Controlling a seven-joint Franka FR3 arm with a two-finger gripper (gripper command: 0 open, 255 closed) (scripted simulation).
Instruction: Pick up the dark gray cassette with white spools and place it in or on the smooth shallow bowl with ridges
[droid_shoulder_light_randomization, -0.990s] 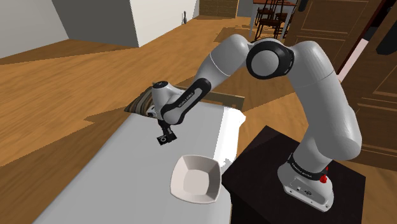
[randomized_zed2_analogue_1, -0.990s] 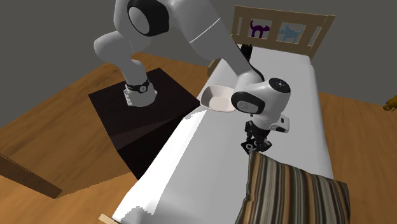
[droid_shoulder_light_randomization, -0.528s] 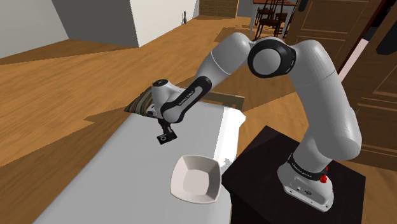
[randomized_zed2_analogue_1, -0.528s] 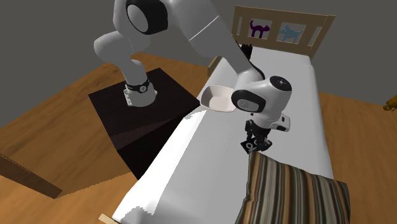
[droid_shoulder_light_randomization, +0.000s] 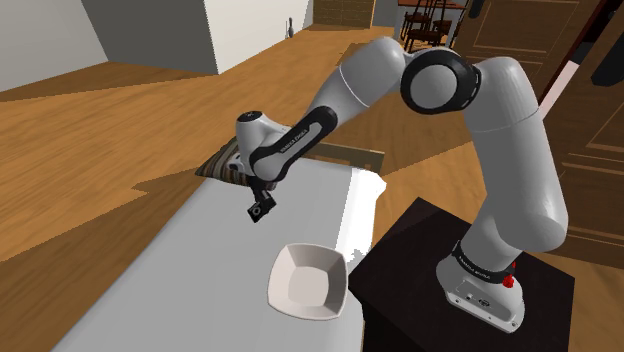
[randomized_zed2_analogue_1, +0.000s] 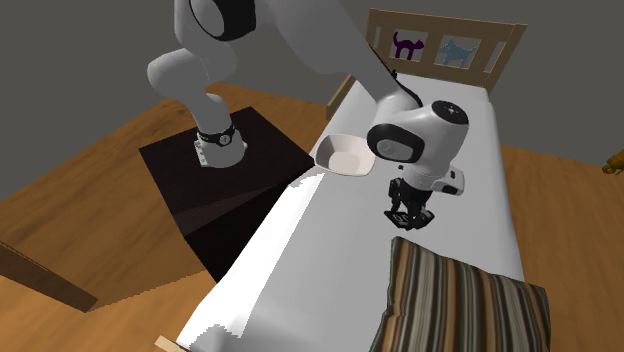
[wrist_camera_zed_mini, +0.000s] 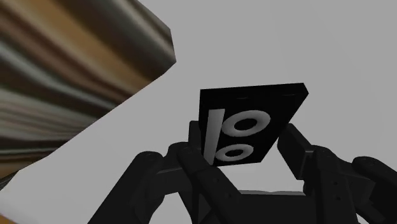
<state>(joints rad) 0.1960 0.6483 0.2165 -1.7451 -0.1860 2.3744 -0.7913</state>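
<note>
over the white bed (droid_shoulder_light_randomization: 190, 270) the hand (wrist_camera_zed_mini: 244, 141) clasps the cassette (wrist_camera_zed_mini: 252, 118).

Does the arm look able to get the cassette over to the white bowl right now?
Probably yes: the gripper holds the cassette over the bed, and nothing lies between it and the bowl.

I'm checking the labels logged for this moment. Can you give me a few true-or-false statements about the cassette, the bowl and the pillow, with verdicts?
1. The tool is shut on the cassette. True.
2. The cassette lies in the bowl. False: the tool holds it, away from the bowl.
3. The pillow is striped. True.
4. The bowl sits on the dark stand. False: it sits on the white bed, beside the stand.
</note>
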